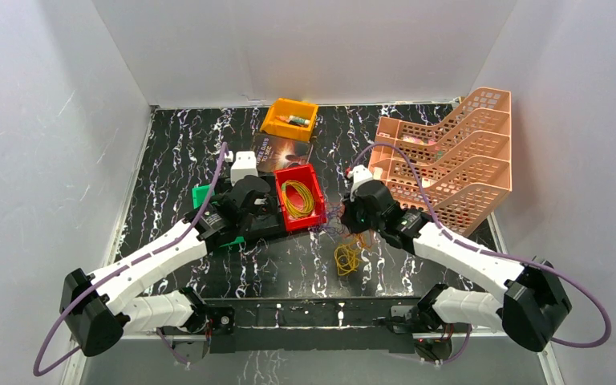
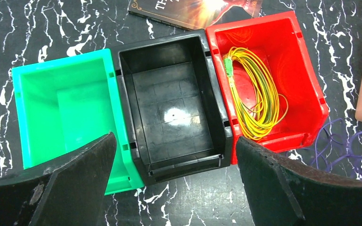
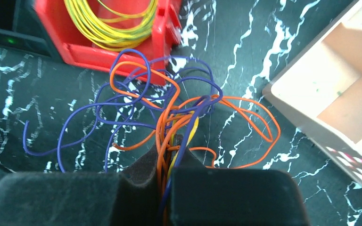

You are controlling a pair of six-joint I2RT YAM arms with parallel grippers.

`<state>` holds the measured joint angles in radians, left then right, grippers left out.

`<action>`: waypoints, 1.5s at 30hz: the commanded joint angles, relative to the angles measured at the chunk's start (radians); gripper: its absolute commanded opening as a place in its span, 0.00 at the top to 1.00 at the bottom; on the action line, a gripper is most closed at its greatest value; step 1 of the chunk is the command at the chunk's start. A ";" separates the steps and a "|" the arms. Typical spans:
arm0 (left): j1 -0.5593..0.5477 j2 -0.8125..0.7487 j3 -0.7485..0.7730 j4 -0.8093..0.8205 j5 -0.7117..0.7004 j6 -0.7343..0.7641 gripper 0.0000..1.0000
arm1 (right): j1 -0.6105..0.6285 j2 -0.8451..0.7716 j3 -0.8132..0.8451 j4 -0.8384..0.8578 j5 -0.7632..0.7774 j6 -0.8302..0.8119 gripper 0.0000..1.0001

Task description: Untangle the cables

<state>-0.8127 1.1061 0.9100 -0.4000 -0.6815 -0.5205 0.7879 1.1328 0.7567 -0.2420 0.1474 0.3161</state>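
A tangle of orange (image 3: 264, 122), blue-purple (image 3: 99, 106) and yellow (image 3: 193, 129) cables lies on the black marbled table in front of the red bin (image 3: 122, 54). My right gripper (image 3: 169, 155) is shut on several strands of this tangle; in the top view the gripper (image 1: 351, 220) is just right of the red bin. The tangle's yellow bunch (image 1: 346, 259) lies nearer the arm bases. A yellow coil (image 2: 254, 103) sits inside the red bin (image 2: 306, 94). My left gripper (image 2: 176, 179) is open and empty, above the black bin's (image 2: 174, 108) near edge.
A green bin (image 2: 61, 103), the black bin and the red bin stand side by side. A book (image 1: 283, 150) and an orange bin (image 1: 289, 119) lie behind them. A peach stacked file tray (image 1: 449, 160) stands at the right, close to the right gripper.
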 commanded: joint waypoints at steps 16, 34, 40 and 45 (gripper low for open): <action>0.006 0.001 -0.048 0.073 0.066 0.006 0.02 | 0.004 0.063 0.017 0.118 0.088 0.034 0.43; -0.008 0.090 -0.033 0.157 0.297 -0.039 0.02 | 0.004 -0.099 0.035 -0.131 0.054 0.197 0.40; -0.072 0.098 -0.022 0.222 0.308 -0.023 0.02 | 0.003 -0.139 -0.009 -0.099 0.063 0.282 0.47; -0.176 0.154 0.007 0.309 0.345 0.009 0.03 | 0.004 -0.147 -0.021 -0.117 0.152 0.371 0.56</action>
<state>-0.9180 1.2270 0.8646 -0.1829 -0.3782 -0.5426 0.7879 1.0088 0.7387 -0.3660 0.2230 0.5892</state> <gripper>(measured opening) 0.978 0.465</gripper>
